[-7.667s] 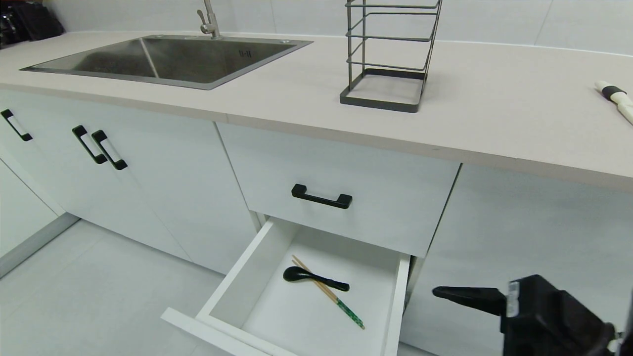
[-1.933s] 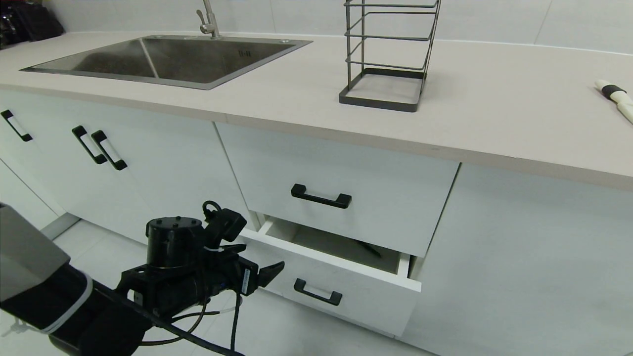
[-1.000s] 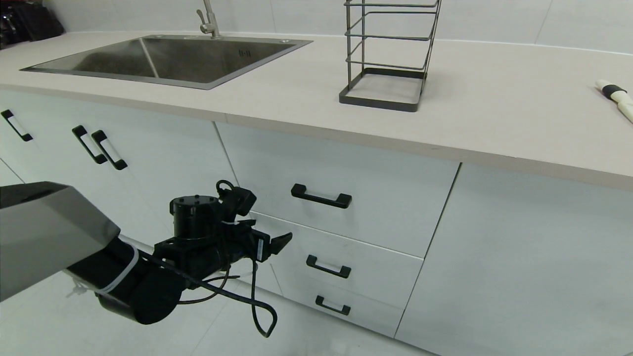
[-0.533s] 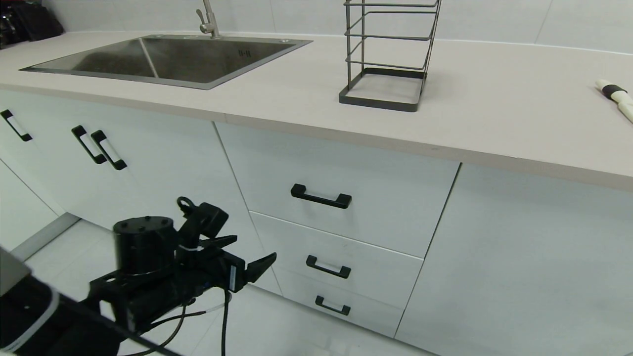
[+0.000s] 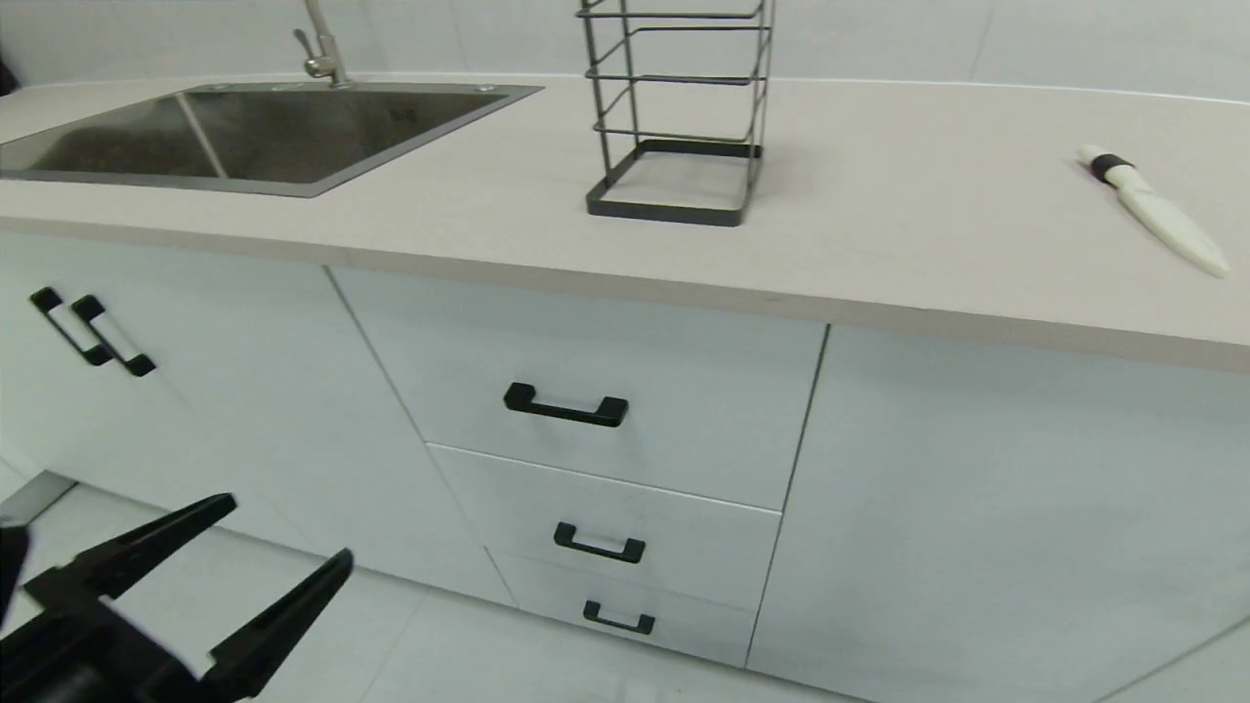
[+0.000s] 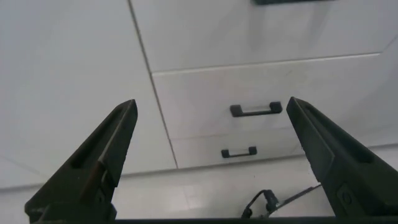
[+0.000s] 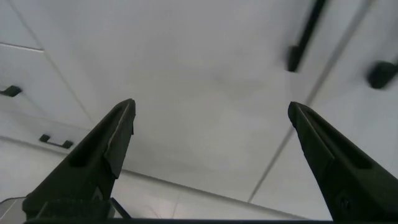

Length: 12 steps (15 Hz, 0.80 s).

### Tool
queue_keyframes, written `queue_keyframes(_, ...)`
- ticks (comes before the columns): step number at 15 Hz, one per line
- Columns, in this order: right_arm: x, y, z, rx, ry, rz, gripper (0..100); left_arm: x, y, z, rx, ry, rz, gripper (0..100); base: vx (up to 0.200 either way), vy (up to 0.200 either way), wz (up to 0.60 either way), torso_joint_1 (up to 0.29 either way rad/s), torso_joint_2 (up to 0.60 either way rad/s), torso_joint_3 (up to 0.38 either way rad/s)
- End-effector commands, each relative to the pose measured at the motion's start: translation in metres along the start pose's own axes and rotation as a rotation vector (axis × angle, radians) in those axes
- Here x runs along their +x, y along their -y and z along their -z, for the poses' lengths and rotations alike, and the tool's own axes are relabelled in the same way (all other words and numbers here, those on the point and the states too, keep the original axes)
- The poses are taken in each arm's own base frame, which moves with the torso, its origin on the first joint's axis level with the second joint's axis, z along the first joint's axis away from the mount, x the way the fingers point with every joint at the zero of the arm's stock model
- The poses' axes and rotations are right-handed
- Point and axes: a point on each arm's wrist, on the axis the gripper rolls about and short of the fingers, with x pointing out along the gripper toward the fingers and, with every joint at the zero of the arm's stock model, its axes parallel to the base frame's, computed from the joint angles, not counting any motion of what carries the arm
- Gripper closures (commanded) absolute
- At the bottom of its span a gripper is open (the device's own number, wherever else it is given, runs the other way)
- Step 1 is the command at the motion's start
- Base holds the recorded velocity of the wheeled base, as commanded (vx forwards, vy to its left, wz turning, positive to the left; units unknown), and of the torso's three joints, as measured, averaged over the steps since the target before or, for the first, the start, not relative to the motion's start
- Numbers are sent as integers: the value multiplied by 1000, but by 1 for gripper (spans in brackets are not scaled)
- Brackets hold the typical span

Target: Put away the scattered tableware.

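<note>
— Tableware left out, and where?
— On the bench (image 5: 879, 195), far right: a white knife (image 5: 1152, 207), or something much like one, lying aslant, banded end away, tip toward the near edge.
— And the fingers?
— Left fingers (image 5: 146, 545) spread wide, empty, facing the drawer fronts, well apart from it. Right fingers (image 7: 106, 155) wide too, empty, facing cupboard fronts (image 7: 205, 62); probably the nearer side.
</note>
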Motion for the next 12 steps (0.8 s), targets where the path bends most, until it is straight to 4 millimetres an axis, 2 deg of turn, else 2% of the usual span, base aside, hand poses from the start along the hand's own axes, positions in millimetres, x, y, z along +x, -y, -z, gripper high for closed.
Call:
queue_keyframes(1, 0, 0, 0, 0, 0, 1, 0, -74, 11, 12, 48, 176, -150, 0, 0, 0, 0, 0, 0, 0)
queue_keyframes(3, 0, 0, 0, -3, 0, 1, 0, -96, 20, 36, 38, 133, -196, 0, 0, 0, 0, 0, 0, 0)
queue_keyframes(5, 0, 0, 0, -3, 0, 1, 0, -113, 29, 73, 18, 11, -201, 0, 0, 0, 0, 0, 0, 0)
queue_keyframes(7, 0, 0, 0, -3, 0, 1, 0, -114, 29, 73, 27, 22, -223, 0, 0, 0, 0, 0, 0, 0)
queue_keyframes(9, 0, 0, 0, -2, 0, 1, 0, -115, 26, 78, 18, -39, -374, 0, 0, 0, 0, 0, 0, 0)
queue_keyframes(12, 0, 0, 0, -3, -2, -1, 0, -116, 26, 78, -24, -20, -375, 0, 0, 0, 0, 0, 0, 0)
